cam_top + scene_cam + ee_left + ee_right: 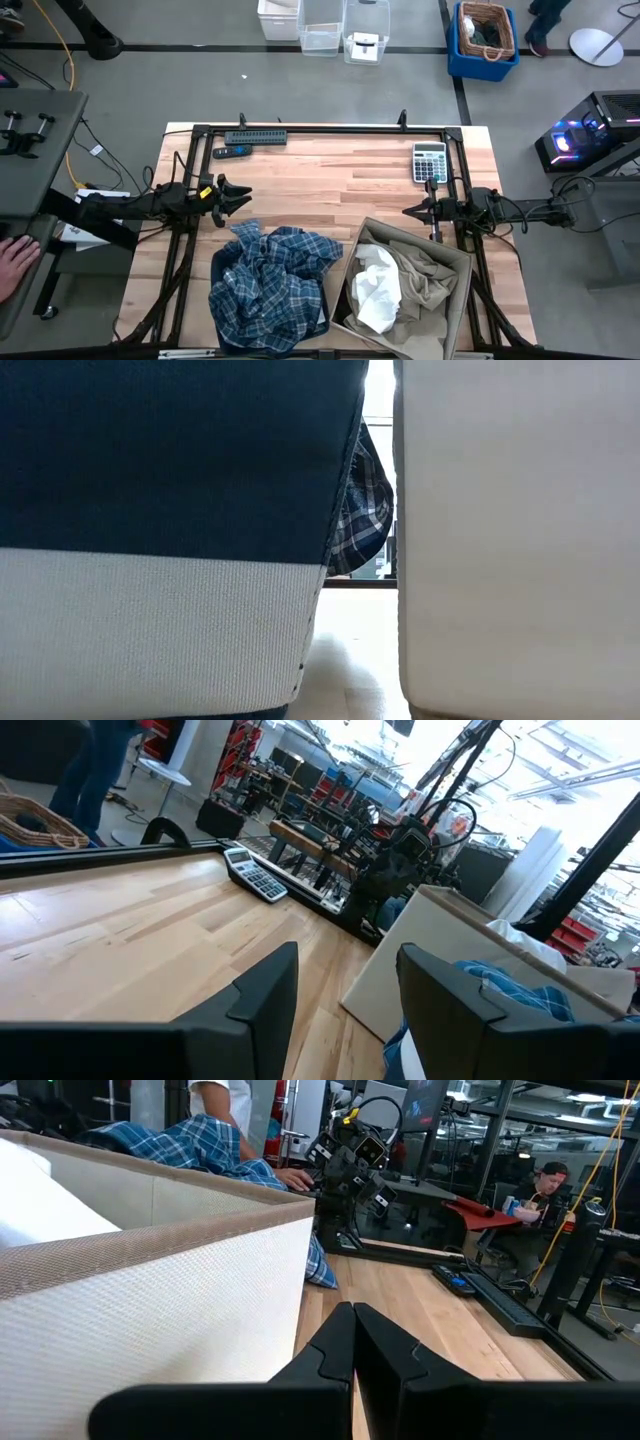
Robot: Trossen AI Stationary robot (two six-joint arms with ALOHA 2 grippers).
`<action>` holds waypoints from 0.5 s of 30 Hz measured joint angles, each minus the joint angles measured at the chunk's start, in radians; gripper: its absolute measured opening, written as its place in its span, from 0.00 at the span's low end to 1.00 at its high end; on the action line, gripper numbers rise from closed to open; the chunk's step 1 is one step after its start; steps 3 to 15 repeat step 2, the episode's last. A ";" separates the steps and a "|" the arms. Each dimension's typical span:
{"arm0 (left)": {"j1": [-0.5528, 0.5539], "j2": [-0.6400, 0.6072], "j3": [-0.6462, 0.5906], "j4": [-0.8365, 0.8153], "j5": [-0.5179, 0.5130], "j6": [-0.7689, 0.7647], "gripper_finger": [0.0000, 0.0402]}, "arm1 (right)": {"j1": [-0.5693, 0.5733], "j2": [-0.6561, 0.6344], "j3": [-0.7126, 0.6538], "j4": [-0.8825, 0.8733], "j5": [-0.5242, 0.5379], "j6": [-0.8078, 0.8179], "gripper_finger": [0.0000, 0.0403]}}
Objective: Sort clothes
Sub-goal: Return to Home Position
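Clothes: the blue-and-white plaid shirt [268,283] lies heaped in the dark blue bin [218,268] at the near edge of the table [330,185]. It spills over the bin's rim and hangs down the side toward the neighbouring container. The white garment [375,290] and the tan garment [422,268] lie together inside the beige organizer [458,290], which stands just beside the bin on its right. Any further pieces beneath these cannot be made out.

In the high view, no garment lies on the bare wood.

Left gripper [243,196]: at the left side of the table, just above the bin's far corner, jaws apart and holding nothing. Its wrist view confirms the gap between the fingers [265,990].

Right gripper [405,211]: at the right side, just beyond the organizer's far rim, jaws together and empty.

A calculator [430,160] rests at the far right of the table, well apart from both containers.

Assessment: the sorting appears complete, with patterned fabric in one container and plain pieces in the other. What remains, by my judgement, is only for both arms to settle at their resting posture. Possible defect: the shirt's overhang could slip out of the bin.
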 joint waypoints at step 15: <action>0.000 0.000 0.000 0.000 0.000 0.000 0.40 | 0.000 0.000 0.000 0.000 0.000 0.000 0.00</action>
